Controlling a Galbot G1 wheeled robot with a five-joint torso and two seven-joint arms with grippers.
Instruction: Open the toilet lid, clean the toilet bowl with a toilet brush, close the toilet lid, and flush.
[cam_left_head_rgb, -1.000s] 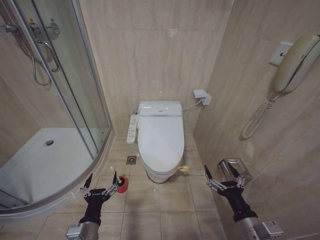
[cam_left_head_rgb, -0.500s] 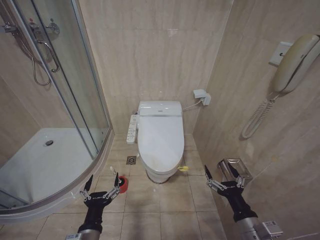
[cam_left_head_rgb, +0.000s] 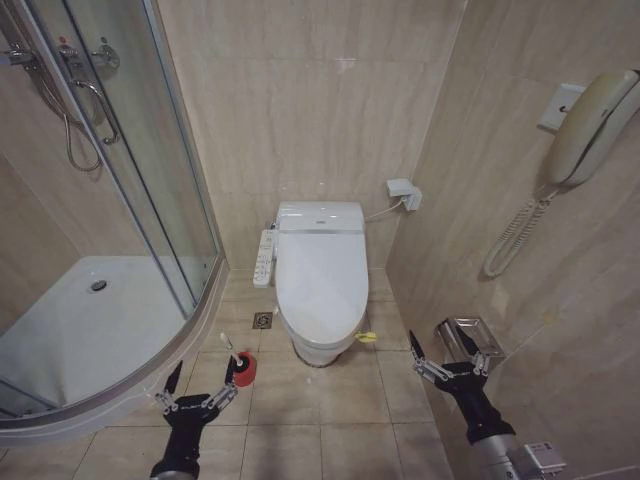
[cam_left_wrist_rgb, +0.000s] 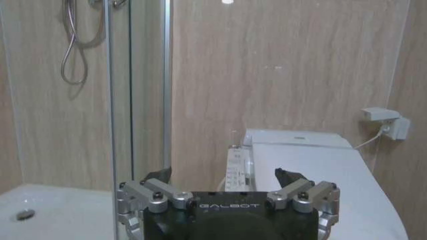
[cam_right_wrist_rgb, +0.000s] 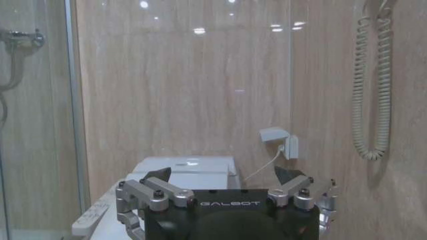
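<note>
The toilet lid (cam_left_head_rgb: 322, 270) lies shut over the toilet bowl (cam_left_head_rgb: 318, 350) against the far wall, with a side control strip (cam_left_head_rgb: 265, 258) on its left. A yellow-green strap (cam_left_head_rgb: 367, 337) shows on the floor at the bowl's right side. The toilet brush (cam_left_head_rgb: 228, 347), thin white handle up, stands in a red cup (cam_left_head_rgb: 244, 369) on the floor left of the bowl. My left gripper (cam_left_head_rgb: 200, 388) is open, high over the floor just in front of the cup, apart from it. My right gripper (cam_left_head_rgb: 441, 348) is open, right of the bowl. The left wrist view shows open fingers (cam_left_wrist_rgb: 287, 176) before the lid (cam_left_wrist_rgb: 320, 170).
A curved glass shower enclosure (cam_left_head_rgb: 150, 180) and its white tray (cam_left_head_rgb: 90, 330) fill the left side. A floor drain (cam_left_head_rgb: 263, 320) sits beside the bowl. On the right wall hang a phone (cam_left_head_rgb: 592, 120) and a metal paper holder (cam_left_head_rgb: 475, 335); a socket box (cam_left_head_rgb: 404, 190) is behind the toilet.
My left gripper has drawn back and down toward the bottom of the head view, away from the red cup. The right gripper has not moved.
</note>
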